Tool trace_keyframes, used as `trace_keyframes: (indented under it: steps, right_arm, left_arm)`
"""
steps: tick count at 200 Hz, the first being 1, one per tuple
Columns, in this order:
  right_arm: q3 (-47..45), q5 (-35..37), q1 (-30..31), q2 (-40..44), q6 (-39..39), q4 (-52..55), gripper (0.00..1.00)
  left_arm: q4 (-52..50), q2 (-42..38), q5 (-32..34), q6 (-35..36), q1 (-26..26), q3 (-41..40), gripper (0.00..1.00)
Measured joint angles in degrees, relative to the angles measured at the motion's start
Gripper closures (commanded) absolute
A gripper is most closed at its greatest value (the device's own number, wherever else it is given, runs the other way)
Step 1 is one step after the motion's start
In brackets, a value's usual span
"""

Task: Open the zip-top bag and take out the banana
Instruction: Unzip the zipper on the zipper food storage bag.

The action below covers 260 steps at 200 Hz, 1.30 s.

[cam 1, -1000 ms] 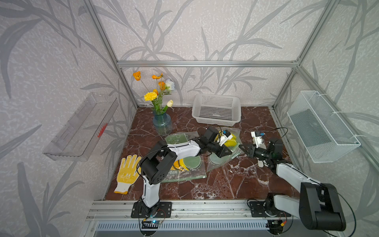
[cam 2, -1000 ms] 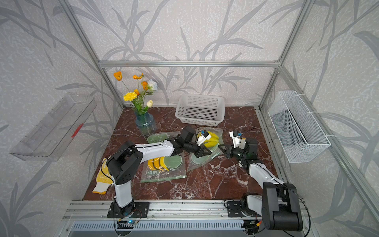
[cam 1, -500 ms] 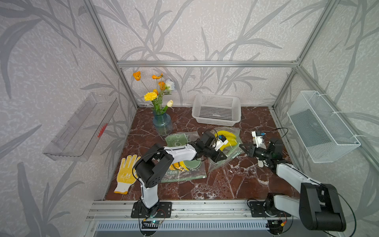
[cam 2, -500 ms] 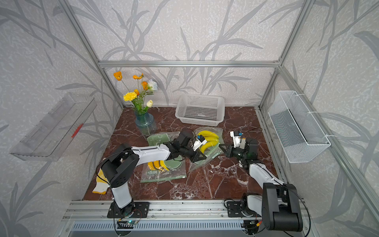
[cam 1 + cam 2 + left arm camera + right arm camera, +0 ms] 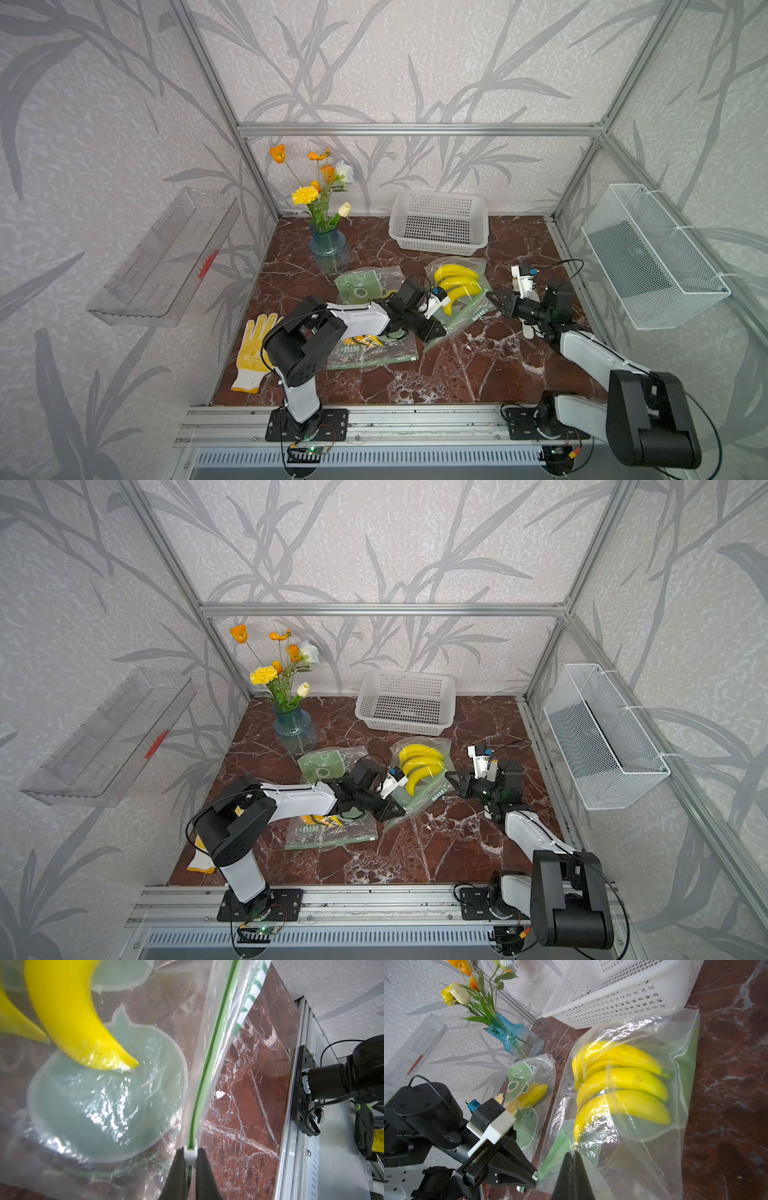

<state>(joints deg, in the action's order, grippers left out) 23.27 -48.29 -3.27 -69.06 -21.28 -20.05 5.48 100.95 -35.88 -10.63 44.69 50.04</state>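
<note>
Left claw (image 5: pixel 436 330) is pinched on the white slider (image 5: pixel 190 1155) at one end of the bag (image 5: pixel 643 1032), seemingly to drag its green zip open; right claw (image 5: pixel 572 1156) pinches the opposite corner, likely bracing it; bananas (image 5: pixel 623 1082) lie inside, on the table (image 5: pixel 457 374) before a basket (image 5: pixel 438 226); the green band seems to read "NIU".

White capitals, seemingly "NIU", run along the green band (image 5: pixel 479 313) at the mouth of the clear zip-top bag (image 5: pixel 461 320) with the yellow bananas (image 5: pixel 455 282) in it, and both top views show them. Similar lettering sits on the green edge strip (image 5: pixel 357 350) of the flat clear bag with green cartoon prints (image 5: pixel 390 353) nearer the front. In the left wrist view the band's white strokes (image 5: pixel 250 999) are cropped, and I cannot read them.
</note>
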Motion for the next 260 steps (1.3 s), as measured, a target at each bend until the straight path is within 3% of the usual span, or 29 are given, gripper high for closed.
trace_keyframes:
  steps: [123,260]
  right_arm:
    - [0.7,0.3,-2.2,-0.3,-0.8,1.6,1.0]
    - [1.1,0.3,-2.5,-0.9,-1.2,1.5,1.0]
  left_arm:
    - [-0.8,-4.0,1.4,-1.2,0.0,-6.6,0.91]
    - [-1.5,-5.5,1.6,-2.4,0.0,-7.9,0.91]
